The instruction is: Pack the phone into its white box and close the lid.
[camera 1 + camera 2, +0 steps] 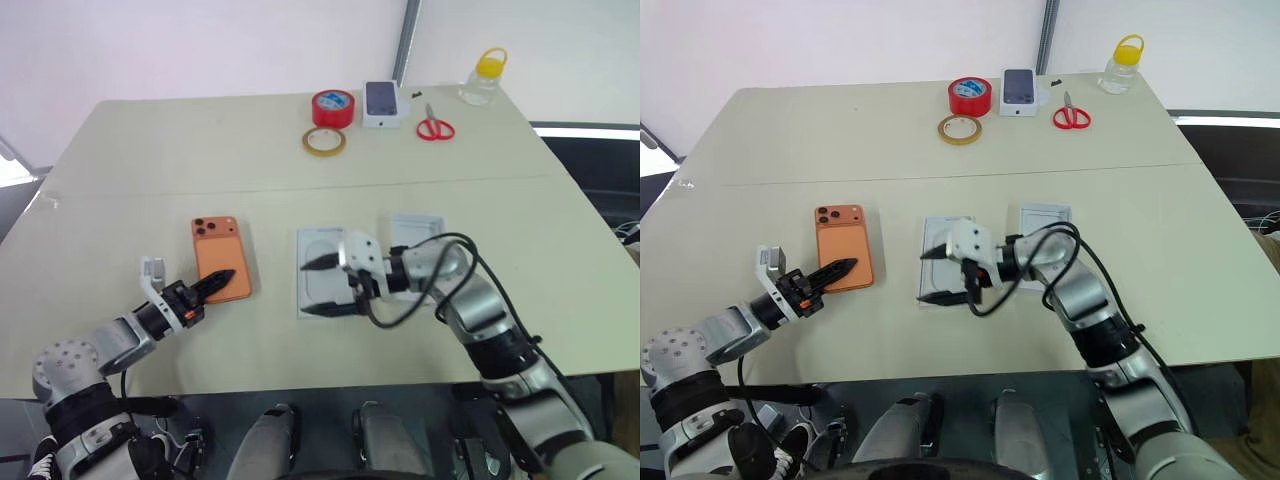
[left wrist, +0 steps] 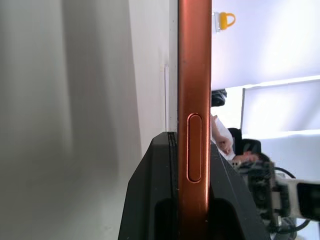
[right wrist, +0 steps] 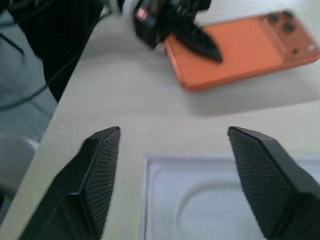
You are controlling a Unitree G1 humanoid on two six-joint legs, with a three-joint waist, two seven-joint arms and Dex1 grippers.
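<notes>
The orange phone (image 1: pixel 220 252) is held back up just above the beige table, its camera cluster at the far end. My left gripper (image 1: pixel 222 281) is shut on the phone's near end, and the left wrist view shows the phone's edge (image 2: pixel 194 100) between the two fingers. My right gripper (image 1: pixel 307 289) is open, with nothing between its fingers. It hovers over a flat white insert (image 1: pixel 322 252) with an oval emboss, to the right of the phone. A shallow white rectangular piece (image 1: pixel 415 227) lies behind my right forearm; I cannot tell whether it is the white box or the lid.
Along the far edge stand a red tape roll (image 1: pixel 333 107), a tan tape ring (image 1: pixel 324 141), a small white box picturing a dark phone (image 1: pixel 382 103), red scissors (image 1: pixel 435 129) and a bottle with a yellow cap (image 1: pixel 483 78).
</notes>
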